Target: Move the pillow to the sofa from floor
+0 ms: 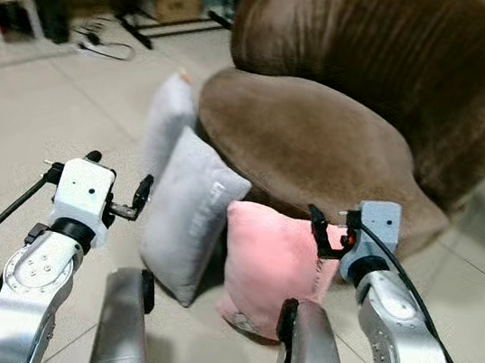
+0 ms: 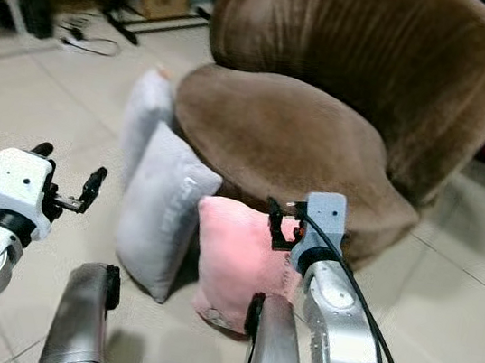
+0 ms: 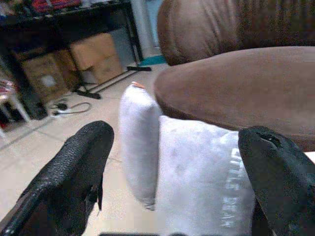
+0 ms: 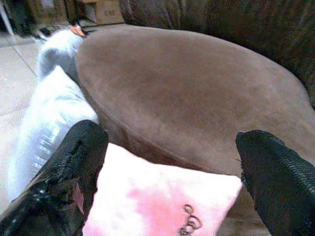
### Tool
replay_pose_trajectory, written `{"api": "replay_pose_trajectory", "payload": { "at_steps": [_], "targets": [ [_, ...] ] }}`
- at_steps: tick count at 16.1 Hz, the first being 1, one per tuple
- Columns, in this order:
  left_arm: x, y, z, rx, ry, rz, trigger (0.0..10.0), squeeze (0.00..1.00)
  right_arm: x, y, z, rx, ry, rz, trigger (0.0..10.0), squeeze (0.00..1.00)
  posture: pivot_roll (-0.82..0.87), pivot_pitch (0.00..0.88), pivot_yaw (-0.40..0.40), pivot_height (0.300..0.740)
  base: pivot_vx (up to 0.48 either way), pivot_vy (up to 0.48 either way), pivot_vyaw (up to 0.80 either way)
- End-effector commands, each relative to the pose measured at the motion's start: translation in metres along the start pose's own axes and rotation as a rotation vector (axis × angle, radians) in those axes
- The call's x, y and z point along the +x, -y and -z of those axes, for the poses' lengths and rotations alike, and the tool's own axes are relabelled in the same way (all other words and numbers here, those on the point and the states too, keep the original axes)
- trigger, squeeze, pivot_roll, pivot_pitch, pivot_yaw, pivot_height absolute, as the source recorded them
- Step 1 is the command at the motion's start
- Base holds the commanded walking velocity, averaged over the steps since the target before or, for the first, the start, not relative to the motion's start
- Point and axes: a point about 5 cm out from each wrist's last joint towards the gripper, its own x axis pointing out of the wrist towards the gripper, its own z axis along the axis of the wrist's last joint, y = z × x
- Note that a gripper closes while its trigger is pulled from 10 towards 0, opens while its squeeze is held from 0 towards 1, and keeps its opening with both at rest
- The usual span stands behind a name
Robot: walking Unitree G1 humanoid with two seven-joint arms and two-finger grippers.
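Pink pillow [image 1: 271,263] stands on the tile floor [image 1: 15,111] leaning on the brown sofa [image 1: 321,148] at 6 o'clock of its seat; I have the right gripper [image 1: 326,235] spread wide above its top edge, left gripper [image 1: 125,201] wide by the grey pillow [image 1: 187,214]. I'd lower the right and pinch deep, since the plush stuffing compresses, then lift clear onto the rounded velvety seat.

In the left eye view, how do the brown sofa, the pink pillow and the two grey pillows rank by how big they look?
1. Brown sofa, by far the largest.
2. Nearer grey pillow and pink pillow: they look about alike, too close to rank.
3. Farther grey pillow, which looks smallest, though it stands farther back and is partly hidden.
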Motion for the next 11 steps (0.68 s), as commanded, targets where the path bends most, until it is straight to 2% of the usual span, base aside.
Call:
{"api": "replay_pose_trajectory", "payload": {
  "at_steps": [1,5,7,11],
  "targets": [
    [0.0002,-0.0028,-0.0068,0.002,0.024,0.003,10.0,0.0,0.0021,-0.0039,-0.0083,-0.021,0.033,-0.03,10.0,1.0,-0.08,0.0,-0.035,0.455,0.431,0.0,0.8],
    [-0.0006,-0.0028,-0.0069,-0.004,0.024,0.003,10.0,0.0,0.0036,-0.0036,-0.0101,-0.018,0.041,-0.028,10.0,1.0,-0.08,0.0,-0.035,0.455,0.447,0.0,0.8],
    [-0.0004,-0.0026,-0.0068,-0.003,0.022,0.006,10.0,0.0,0.0039,-0.0021,-0.0103,-0.006,0.045,-0.029,10.0,1.0,-0.08,0.0,-0.035,0.455,0.424,0.0,0.0],
    [0.0008,-0.0033,-0.0062,0.005,0.017,-0.004,10.0,0.0,0.0036,-0.0015,-0.0044,-0.065,0.01,-0.104,10.0,1.0,-0.07,0.0,-0.037,0.455,0.0,0.0,0.0]
  ]
}}
